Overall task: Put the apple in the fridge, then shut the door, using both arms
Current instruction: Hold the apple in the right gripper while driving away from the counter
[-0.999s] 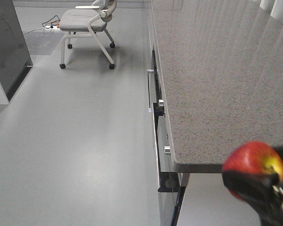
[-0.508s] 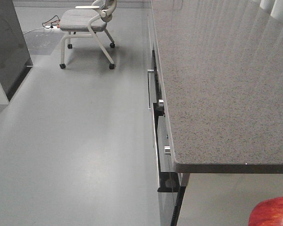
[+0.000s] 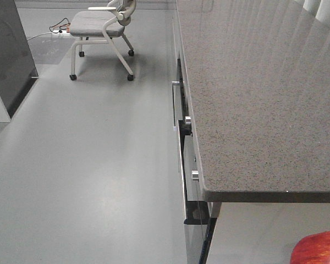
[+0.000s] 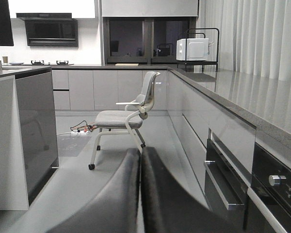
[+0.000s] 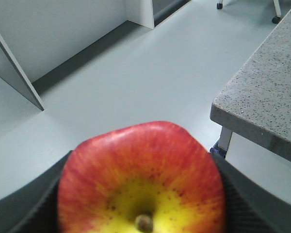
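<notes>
Item: apple (image 5: 141,165), clamped in the jaws of my right gripper (image 5: 140,213), off the counter (image 5: 266,97) corner, above the floor (image 5: 136,82); my left gripper (image 4: 139,189), jaws pressed together, holding nothing.

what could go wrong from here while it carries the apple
1. The apple is round and pinched only at its sides by the right gripper's fingers; a jolt might let it slip.
2. It sits close to the granite countertop's corner; lifting or swinging it could clip that edge.
3. The wheeled chair and floor cable could obstruct the base.
</notes>
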### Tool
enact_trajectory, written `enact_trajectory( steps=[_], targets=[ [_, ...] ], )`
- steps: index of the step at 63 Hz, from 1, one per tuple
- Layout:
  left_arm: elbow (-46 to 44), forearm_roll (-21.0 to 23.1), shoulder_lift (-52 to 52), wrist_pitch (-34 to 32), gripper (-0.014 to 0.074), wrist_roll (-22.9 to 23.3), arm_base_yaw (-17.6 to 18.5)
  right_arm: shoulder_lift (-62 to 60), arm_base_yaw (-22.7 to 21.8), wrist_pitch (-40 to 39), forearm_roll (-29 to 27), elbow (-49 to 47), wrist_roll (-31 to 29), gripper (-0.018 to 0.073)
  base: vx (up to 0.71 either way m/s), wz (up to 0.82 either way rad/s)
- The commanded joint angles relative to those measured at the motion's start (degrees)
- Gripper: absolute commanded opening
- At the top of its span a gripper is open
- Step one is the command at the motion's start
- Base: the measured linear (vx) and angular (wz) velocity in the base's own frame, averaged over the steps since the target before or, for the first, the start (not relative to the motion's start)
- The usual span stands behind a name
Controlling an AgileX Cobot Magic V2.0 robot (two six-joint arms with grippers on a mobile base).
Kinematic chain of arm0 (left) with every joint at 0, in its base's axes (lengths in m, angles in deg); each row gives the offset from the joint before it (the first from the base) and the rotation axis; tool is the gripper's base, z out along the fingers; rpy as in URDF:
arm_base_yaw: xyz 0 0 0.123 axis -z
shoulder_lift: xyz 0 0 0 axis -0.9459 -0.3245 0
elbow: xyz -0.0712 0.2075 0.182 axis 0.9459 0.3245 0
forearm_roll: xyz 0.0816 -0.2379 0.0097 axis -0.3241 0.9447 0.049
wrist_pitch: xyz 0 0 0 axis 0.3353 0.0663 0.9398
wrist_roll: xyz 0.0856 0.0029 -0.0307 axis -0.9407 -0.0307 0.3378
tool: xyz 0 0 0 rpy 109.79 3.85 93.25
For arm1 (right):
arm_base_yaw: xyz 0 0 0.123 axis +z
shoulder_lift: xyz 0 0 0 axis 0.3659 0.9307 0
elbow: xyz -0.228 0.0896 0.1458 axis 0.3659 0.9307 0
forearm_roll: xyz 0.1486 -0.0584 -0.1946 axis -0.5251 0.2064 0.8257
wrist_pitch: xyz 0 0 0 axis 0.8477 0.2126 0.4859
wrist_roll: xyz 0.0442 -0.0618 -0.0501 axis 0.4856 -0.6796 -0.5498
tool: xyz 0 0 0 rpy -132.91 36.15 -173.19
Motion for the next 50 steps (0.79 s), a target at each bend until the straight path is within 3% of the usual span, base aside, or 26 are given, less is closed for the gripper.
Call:
enact_trajectory(
  steps=[1, 50],
  targets=[
    [1.22, 0.44, 0.93, -3.92, -0.0006, 0.56, -0.09, 0.43, 0.03, -3.95, -1.19, -1.45, -0.45, 0.0401, 0.00, 0.00],
    [1.22, 0.44, 0.93, -3.92, -0.0006, 0.56, -0.09, 0.43, 0.03, -3.89, -2.03, -1.45, -0.45, 0.0401, 0.00, 0.10]
  ],
)
